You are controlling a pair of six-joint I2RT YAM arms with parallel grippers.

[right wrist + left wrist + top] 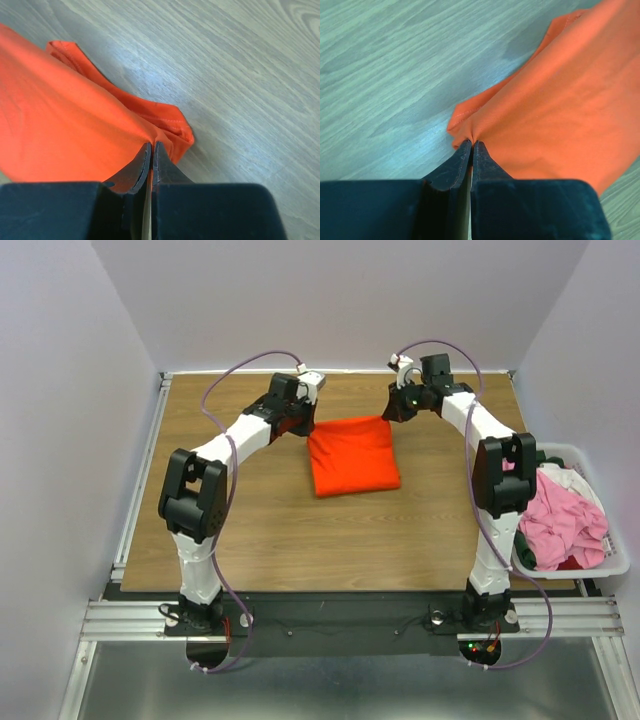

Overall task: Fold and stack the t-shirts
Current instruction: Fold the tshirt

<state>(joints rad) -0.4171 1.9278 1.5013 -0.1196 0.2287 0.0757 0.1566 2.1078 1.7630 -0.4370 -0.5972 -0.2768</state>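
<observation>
You have the orange t-shirt (352, 455) lying folded into a rough square on the tabletop (280, 530). It is nearer the far edge than the near one and about midway between the left and right edges. Your left pincer (471, 146) is clamped on the cloth at the shirt's far left corner. Your right pincer (151, 146) is pinched onto its far right corner. Both corners bunch into the tips, low over the wood.

Bare wood runs wide from the shirt to the near edge and across to the left edge. Only a narrower strip lies between the shirt and the far edge.

At the right edge, toward the near corner, the white bin (612, 565) holds a loose heap: a pink t-shirt (565, 518), a dark green t-shirt (527, 552) and a white t-shirt (572, 480).
</observation>
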